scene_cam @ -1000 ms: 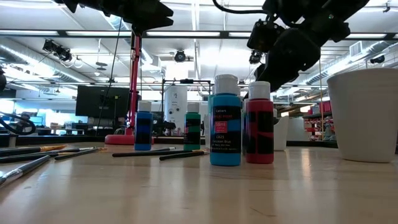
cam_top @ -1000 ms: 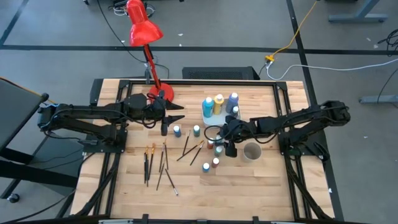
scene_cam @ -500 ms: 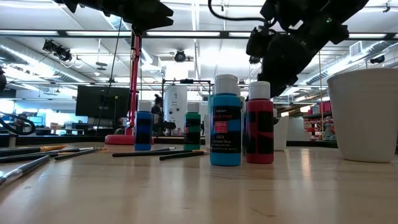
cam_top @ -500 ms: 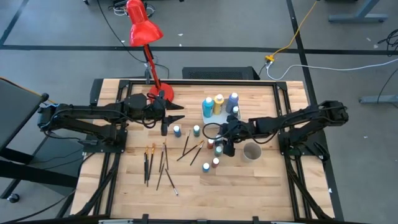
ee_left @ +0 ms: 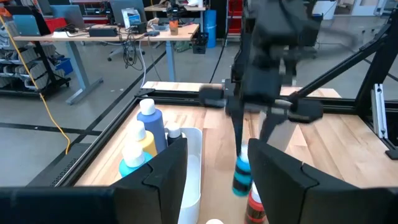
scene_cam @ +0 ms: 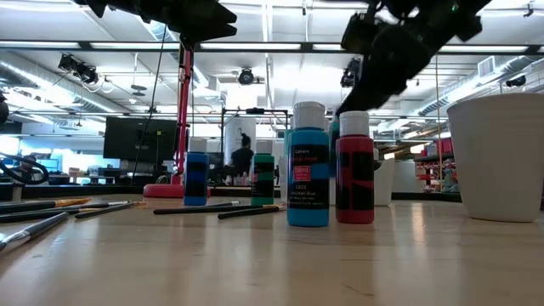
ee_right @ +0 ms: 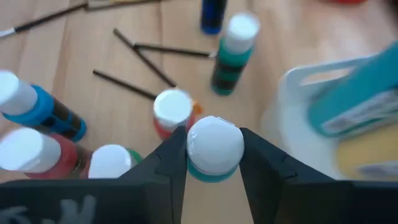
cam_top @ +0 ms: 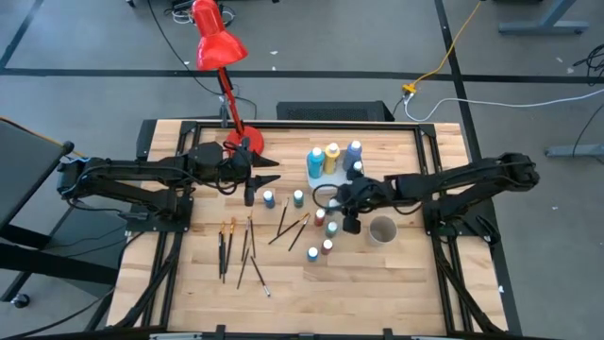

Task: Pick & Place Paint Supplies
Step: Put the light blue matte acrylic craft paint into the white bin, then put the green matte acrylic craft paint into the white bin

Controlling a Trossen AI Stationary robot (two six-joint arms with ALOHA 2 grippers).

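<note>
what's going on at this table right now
The right gripper is closed around a white-capped teal paint bottle and holds it above the cluster of bottles mid-table. A white tray holding taller bottles sits close by. The left gripper hangs open near the red lamp's base, holding nothing. Several brushes lie loose on the wooden table.

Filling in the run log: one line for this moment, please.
right hand: shut on teal bottle, lifted off table | left hand: open, waiting near lamp base
</note>
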